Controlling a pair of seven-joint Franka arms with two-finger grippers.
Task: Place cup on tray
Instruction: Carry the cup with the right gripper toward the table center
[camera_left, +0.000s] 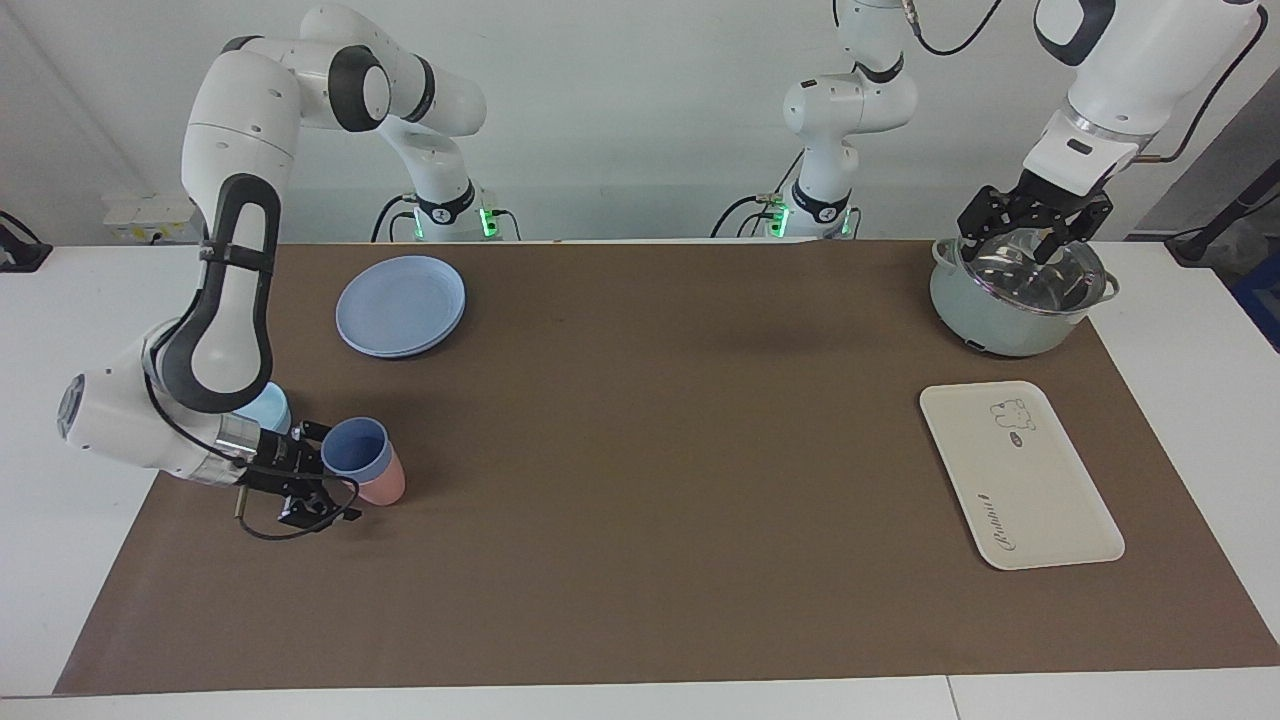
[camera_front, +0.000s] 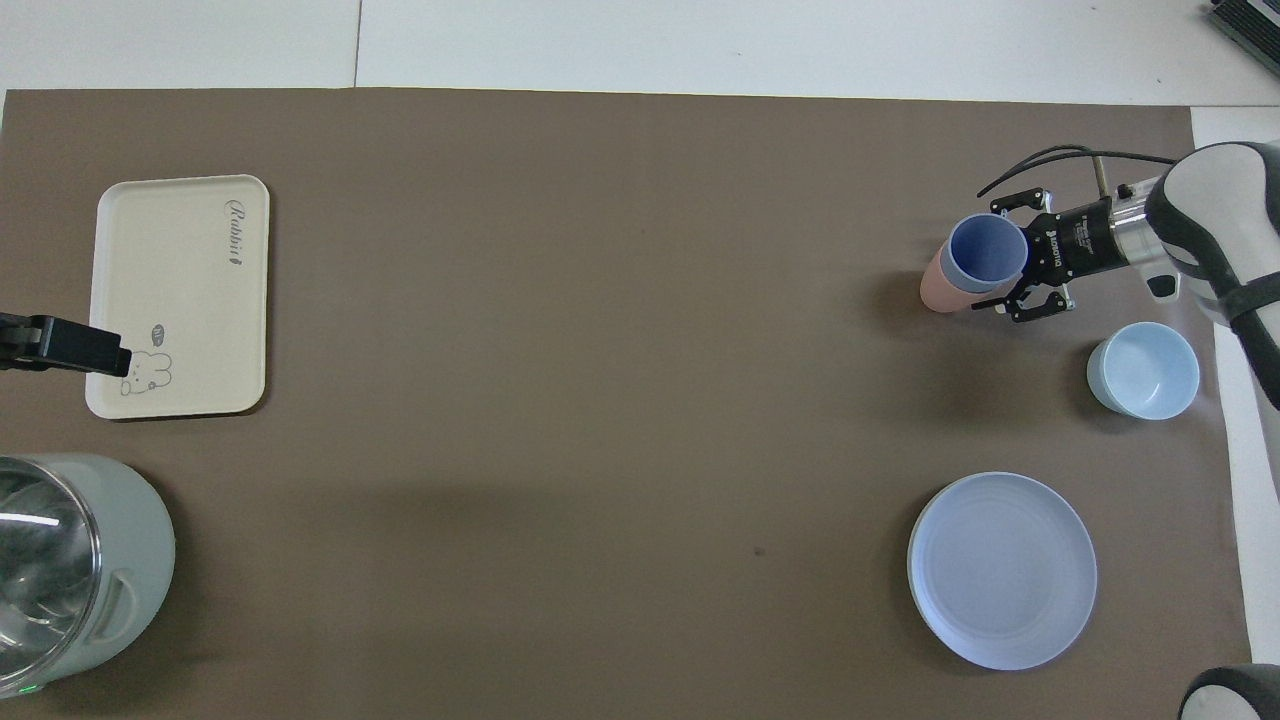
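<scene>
The periwinkle-blue cup stands nested in a pink cup toward the right arm's end of the table; it also shows in the overhead view. My right gripper lies level with the cup, its open fingers straddling the rim, one on each side. The cream tray with its bear drawing and script lies flat and bare toward the left arm's end, also in the overhead view. My left gripper is open and hangs high over the tray.
A pale green pot with a glass lid stands nearer to the robots than the tray. A light-blue bowl sits close beside the right arm's wrist. A round blue plate lies nearer to the robots than the cups.
</scene>
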